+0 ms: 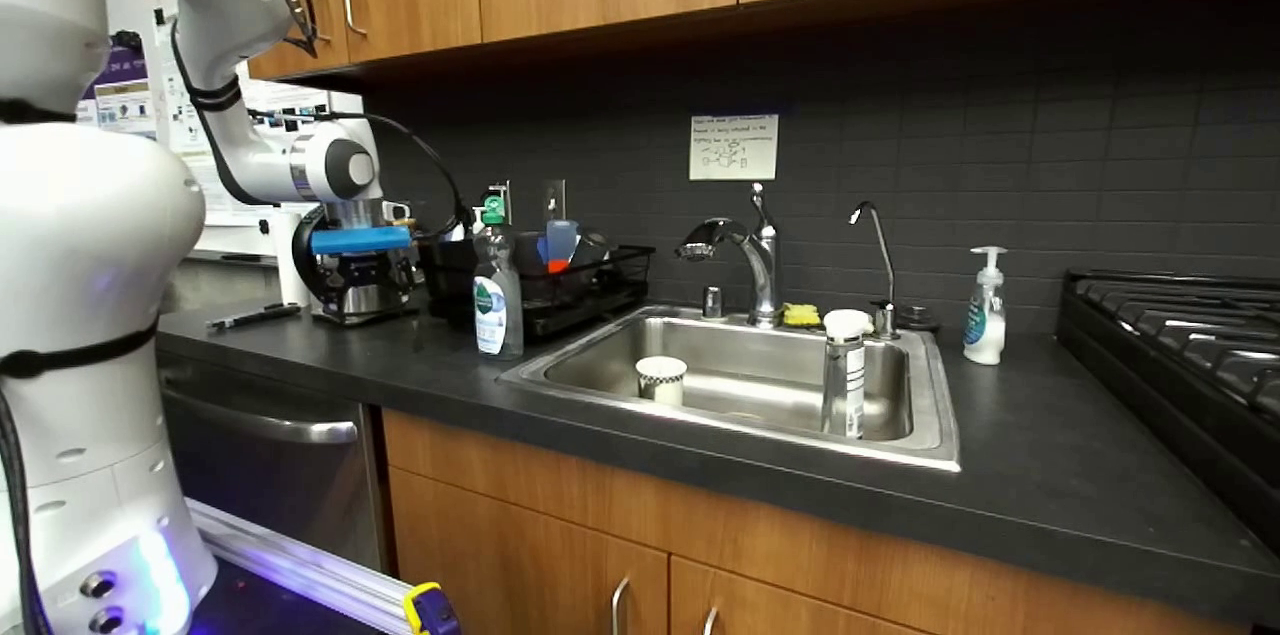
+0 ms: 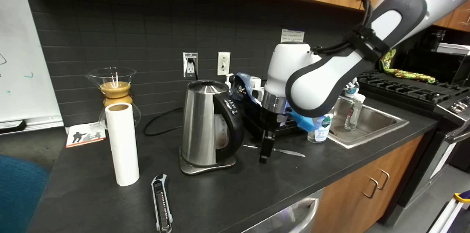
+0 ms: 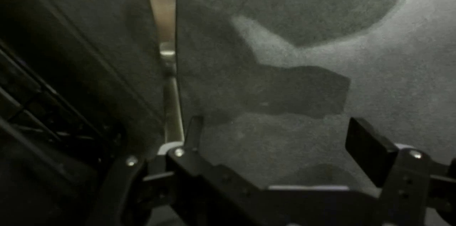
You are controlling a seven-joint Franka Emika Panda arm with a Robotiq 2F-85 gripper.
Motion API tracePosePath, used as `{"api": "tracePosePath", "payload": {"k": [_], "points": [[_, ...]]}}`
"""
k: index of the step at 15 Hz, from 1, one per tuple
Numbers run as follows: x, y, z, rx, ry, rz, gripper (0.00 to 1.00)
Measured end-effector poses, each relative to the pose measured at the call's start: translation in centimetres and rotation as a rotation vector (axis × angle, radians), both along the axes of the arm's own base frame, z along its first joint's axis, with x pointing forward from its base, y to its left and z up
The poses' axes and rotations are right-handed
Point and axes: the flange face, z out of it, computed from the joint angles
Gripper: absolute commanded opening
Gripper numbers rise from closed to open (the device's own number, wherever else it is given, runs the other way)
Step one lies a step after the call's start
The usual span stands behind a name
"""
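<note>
My gripper (image 3: pixel 276 126) is open and points down over the dark counter, with nothing between its fingers. It also shows in an exterior view (image 2: pixel 263 159), low over the counter. A metal knife (image 3: pixel 167 23) lies flat on the counter at the left of the wrist view. The left finger is beside the knife's lower end; I cannot tell if they touch. In an exterior view the knife (image 2: pixel 290 152) lies just behind the finger. A steel kettle (image 2: pixel 200 126) with a black handle stands on its base close to the gripper; the arm partly hides it in an exterior view (image 1: pixel 375 300).
A black dish rack (image 1: pixel 590 300) and a soap bottle (image 1: pixel 495 305) stand near the gripper. A white roll (image 2: pixel 123 145) and a box cutter (image 2: pixel 161 203) are beyond the kettle. The sink (image 1: pixel 935 405) holds a cup (image 1: pixel 661 385) and a clear bottle (image 1: pixel 845 390).
</note>
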Motion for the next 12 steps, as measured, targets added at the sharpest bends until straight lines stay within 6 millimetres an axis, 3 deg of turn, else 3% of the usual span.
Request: {"api": "tracePosePath", "payload": {"k": [12], "points": [[0.8,-1.3,-1.2,0.007,-0.008,0.012,1.0]]}}
